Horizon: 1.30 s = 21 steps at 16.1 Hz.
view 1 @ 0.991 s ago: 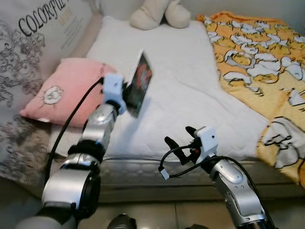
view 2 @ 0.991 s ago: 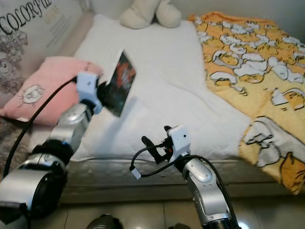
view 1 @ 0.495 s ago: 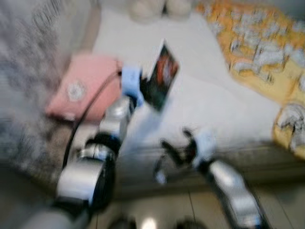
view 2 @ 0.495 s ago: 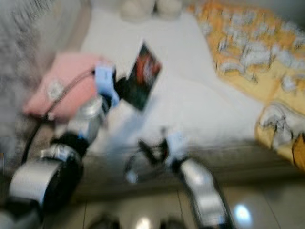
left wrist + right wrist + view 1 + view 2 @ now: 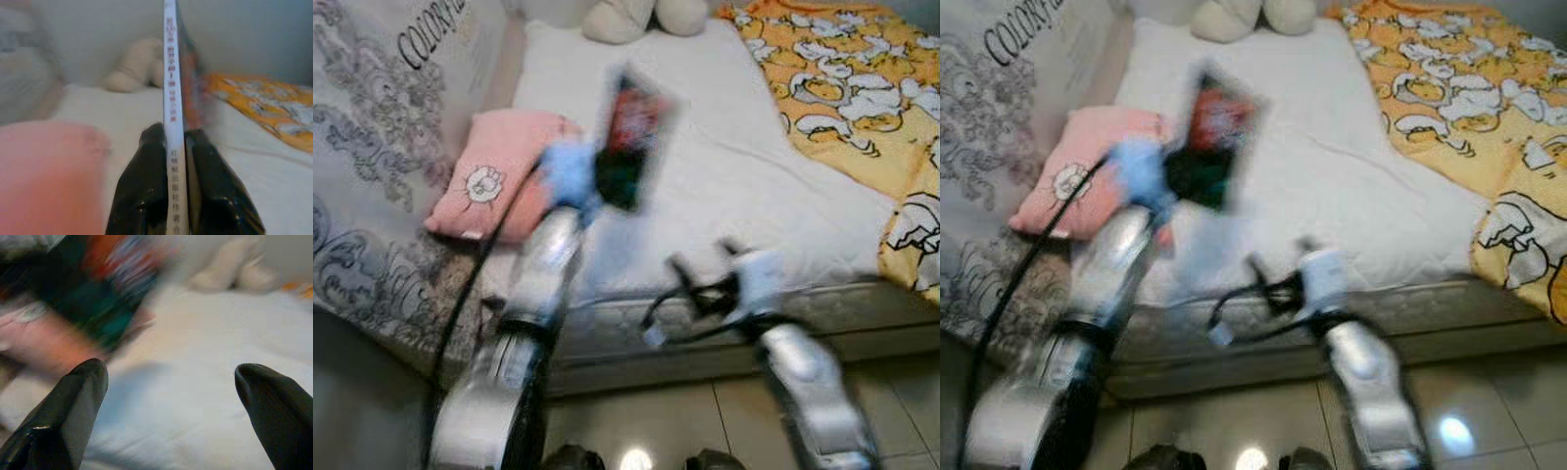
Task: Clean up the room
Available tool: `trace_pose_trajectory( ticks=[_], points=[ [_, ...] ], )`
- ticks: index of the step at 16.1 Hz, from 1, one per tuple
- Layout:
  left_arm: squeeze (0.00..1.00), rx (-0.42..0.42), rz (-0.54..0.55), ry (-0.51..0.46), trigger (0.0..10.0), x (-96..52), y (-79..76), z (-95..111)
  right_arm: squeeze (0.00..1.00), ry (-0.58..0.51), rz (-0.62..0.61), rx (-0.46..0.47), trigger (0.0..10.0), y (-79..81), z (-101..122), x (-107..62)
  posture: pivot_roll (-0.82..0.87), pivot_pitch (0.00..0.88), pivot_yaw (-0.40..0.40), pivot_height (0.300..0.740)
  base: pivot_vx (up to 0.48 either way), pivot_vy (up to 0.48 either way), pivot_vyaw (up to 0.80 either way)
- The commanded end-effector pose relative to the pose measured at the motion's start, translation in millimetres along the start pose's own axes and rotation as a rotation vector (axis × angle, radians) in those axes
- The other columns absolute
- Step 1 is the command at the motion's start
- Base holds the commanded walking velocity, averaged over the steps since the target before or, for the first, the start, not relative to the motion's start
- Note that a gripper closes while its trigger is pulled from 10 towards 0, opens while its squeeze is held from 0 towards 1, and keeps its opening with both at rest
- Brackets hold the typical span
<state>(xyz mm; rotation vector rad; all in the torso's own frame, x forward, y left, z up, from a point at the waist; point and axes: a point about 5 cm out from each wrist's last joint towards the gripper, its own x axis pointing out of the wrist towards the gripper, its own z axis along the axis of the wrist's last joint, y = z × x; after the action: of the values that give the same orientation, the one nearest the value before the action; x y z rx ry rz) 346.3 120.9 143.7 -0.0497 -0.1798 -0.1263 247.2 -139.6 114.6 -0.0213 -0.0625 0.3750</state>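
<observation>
My left gripper [image 5: 607, 176] is shut on a thin book [image 5: 628, 137] with a dark, red and green cover. It holds the book upright above the white mattress [image 5: 705, 147], near the pink pillow [image 5: 494, 176]. In the left wrist view the book's white spine [image 5: 171, 112] stands between the two black fingers [image 5: 146, 191]. My right gripper [image 5: 700, 289] hangs open at the mattress's front edge, holding nothing. Its two fingertips [image 5: 83, 382] stand wide apart in the right wrist view. Both arms are blurred.
A yellow patterned blanket [image 5: 842, 69] covers the right of the bed. A cream plush toy [image 5: 641, 18] sits at the head. A grey printed cushion [image 5: 382, 157] leans at the left. Shiny tiled floor [image 5: 705, 421] lies below the bed's edge.
The camera has pulled back and tilted, so more floor and cushion show. My left gripper has lifted the book higher and turned it more upright. The right gripper stays open.
</observation>
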Motion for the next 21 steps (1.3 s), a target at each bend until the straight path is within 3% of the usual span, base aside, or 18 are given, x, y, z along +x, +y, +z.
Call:
trace_pose_trajectory(
  ticks=[1,2,4,5,6,13,17,21],
  points=[
    [0.0,0.002,0.045,-0.001,10.0,-7.1,7.7,4.4,0.0,-0.024,-0.024,-0.027,10.0,-3.6,6.7,-6.3,-0.17,0.04,0.06,0.723,0.0,0.0,0.0],
    [0.0,0.0,0.052,0.026,10.0,-22.9,3.1,-3.7,0.0,-0.033,-0.041,-0.054,10.0,-6.6,8.6,-18.5,-0.14,0.034,0.053,0.723,0.0,0.0,0.0],
    [0.0,0.012,0.007,0.033,10.0,-28.0,-17.6,-8.0,0.0,-0.076,-0.124,-0.141,10.0,-13.8,13.1,-34.1,-0.13,0.015,0.036,0.723,0.0,0.0,0.0],
    [0.0,0.019,-0.003,0.028,10.0,-26.1,-19.9,-6.4,0.0,-0.081,-0.165,-0.153,10.0,-16.7,13.7,-34.9,-0.12,0.009,0.033,0.723,0.469,0.0,0.0],
    [0.0,0.042,-0.016,0.037,10.0,-23.2,-22.9,-1.7,0.0,-0.094,-0.222,-0.17,10.0,-20.2,16.2,-33.5,-0.13,0.0,0.035,0.723,0.469,0.0,0.0],
    [0.0,0.044,-0.078,0.036,10.0,-12.1,-44.0,10.0,0.0,-0.052,-0.29,-0.135,10.0,-32.1,2.8,-17.6,-0.14,0.0,0.045,0.723,0.469,0.0,0.0],
    [0.0,0.029,-0.104,0.024,10.0,-10.1,-54.2,16.3,0.0,-0.053,-0.258,-0.129,10.0,-25.0,0.6,-14.0,-0.15,0.012,0.048,0.723,0.469,0.0,0.0],
    [0.0,-0.041,-0.103,0.039,10.0,-11.5,-68.7,20.5,0.0,-0.034,-0.211,-0.123,10.0,-20.3,-3.7,-13.7,-0.15,0.022,0.044,0.723,0.476,0.0,0.0]
  ],
)
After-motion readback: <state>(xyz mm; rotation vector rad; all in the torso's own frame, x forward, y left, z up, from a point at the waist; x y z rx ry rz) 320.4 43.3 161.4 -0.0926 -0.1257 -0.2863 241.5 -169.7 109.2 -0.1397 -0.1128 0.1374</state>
